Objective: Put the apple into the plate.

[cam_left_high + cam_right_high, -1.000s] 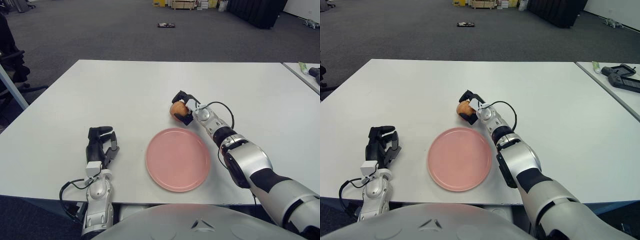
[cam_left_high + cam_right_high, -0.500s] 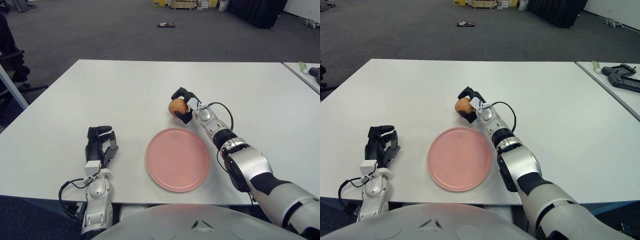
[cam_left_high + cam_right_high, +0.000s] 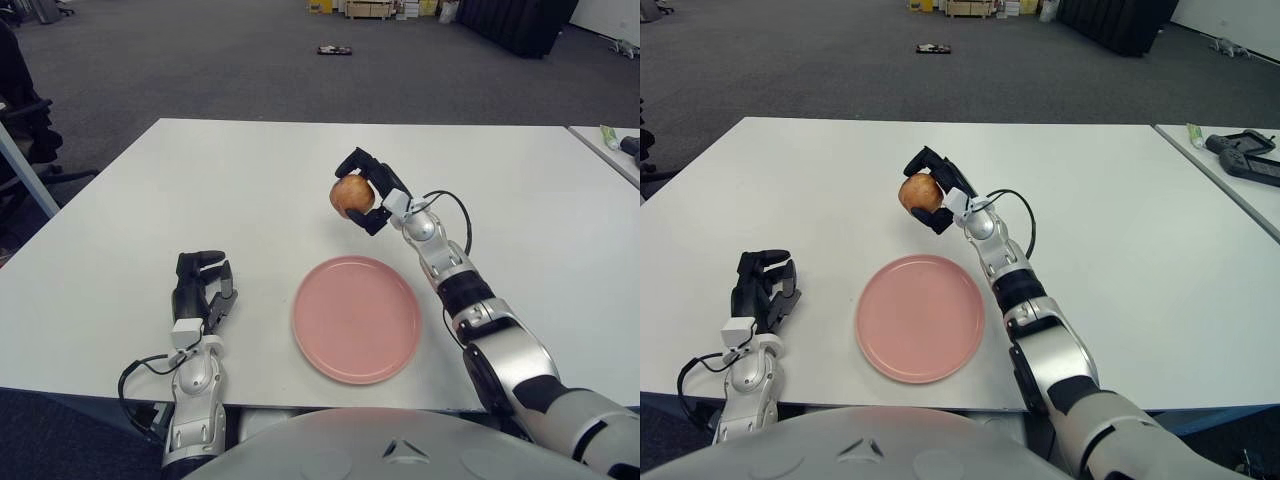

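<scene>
Red-yellow apple (image 3: 350, 195) held aloft, pink plate (image 3: 356, 318) empty on table

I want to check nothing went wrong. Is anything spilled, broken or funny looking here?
Nothing stands out. The right hand holds the apple beyond the pink plate, which lies flat and bare on the white table. The left hand shows left of the plate.

Both eye views look from the robot's head forward and down across the wide white rectangular desk (image 3: 250, 190), near enough that the robot's own grey rounded chest fills the bottom edge and the grey carpeted floor (image 3: 200, 60) shows beyond. They sit side by side, so the right eye view shows everything shifted leftward. Both share the whole desk, the flat round pink plate (image 3: 921, 317) and both arms.
</scene>
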